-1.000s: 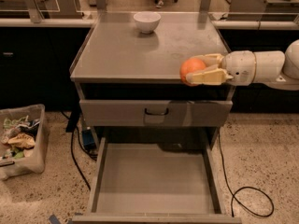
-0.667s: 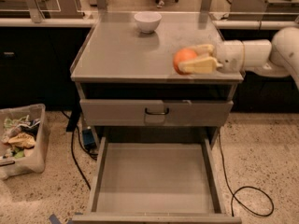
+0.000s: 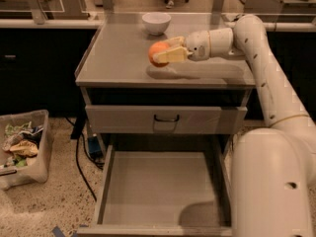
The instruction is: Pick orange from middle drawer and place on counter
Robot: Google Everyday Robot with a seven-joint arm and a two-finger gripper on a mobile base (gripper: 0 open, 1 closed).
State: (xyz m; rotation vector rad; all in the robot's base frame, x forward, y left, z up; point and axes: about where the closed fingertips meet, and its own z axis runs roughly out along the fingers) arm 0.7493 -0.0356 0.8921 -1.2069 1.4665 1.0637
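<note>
Entry: orange [image 3: 156,51] is pinched between the two fingers of my end effector [image 3: 167,50], one finger on its near side and one on its far side. It hangs over the middle of the bench [image 3: 116,53], in front of the white bowl [image 3: 156,22] and apart from it. Its shadow falls on the bench top just beneath, so I judge it is not yet set down.

Handling: light, firm and round, with a smooth skin that could slip. The grip belongs across the widest part. Once freed it may roll on the flat top.

Change: 0.7 s ago the orange was nearer the bench's right side. It has since moved left and inward. The middle drawer [image 3: 158,189] stays pulled out and bare.
</note>
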